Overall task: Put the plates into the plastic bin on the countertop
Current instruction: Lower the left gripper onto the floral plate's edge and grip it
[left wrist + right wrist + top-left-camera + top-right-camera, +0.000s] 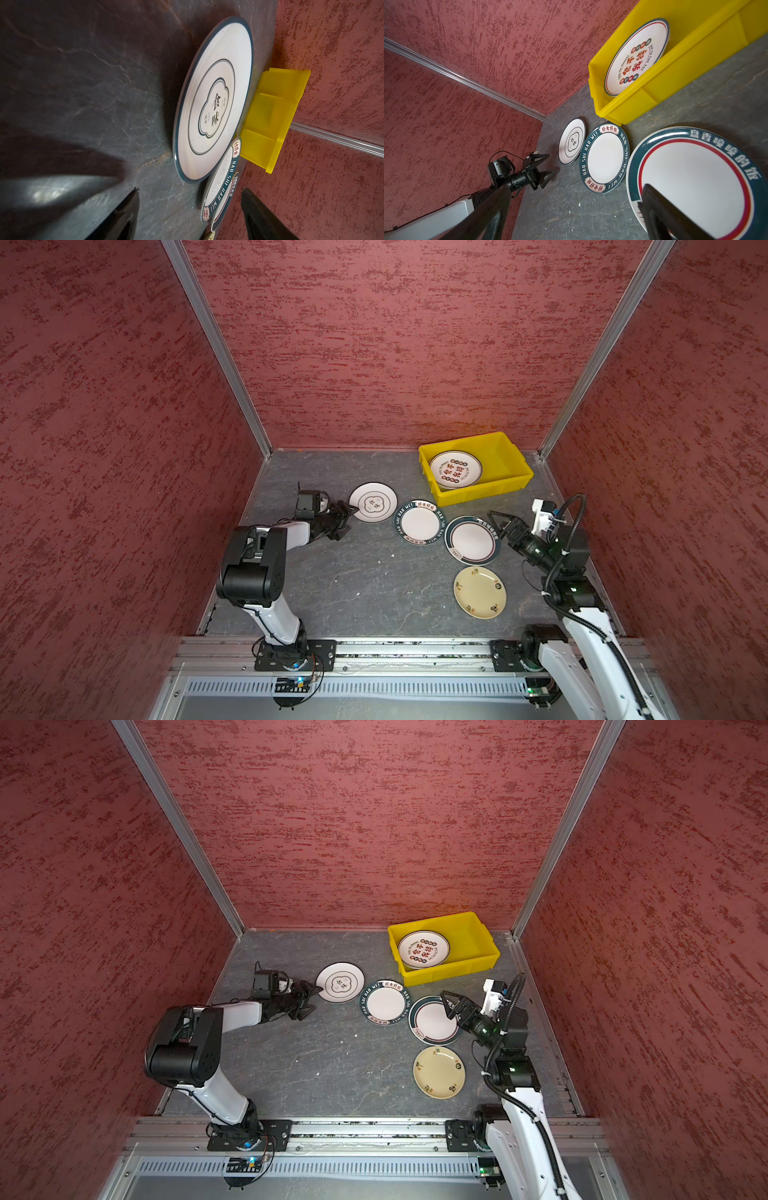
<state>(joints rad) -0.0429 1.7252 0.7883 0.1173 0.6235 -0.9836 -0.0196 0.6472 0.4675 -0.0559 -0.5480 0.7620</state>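
The left gripper (348, 521), fingers apart, sits just left of the round white thin-rimmed plate (372, 502), while the right gripper (497, 524), fingers apart, hovers over the round green-rimmed white plate (471, 541).

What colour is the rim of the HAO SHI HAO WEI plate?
Dark teal, white lettering; the plate shows best in right wrist view.

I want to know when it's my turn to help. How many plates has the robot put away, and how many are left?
Done: one printed plate is in the yellow bin. In hand: nothing yet; the left gripper is open beside the white plate, the right gripper open over the red-ringed plate. Left: those two, the HAO SHI HAO WEI plate and the cream plate, all on the countertop.
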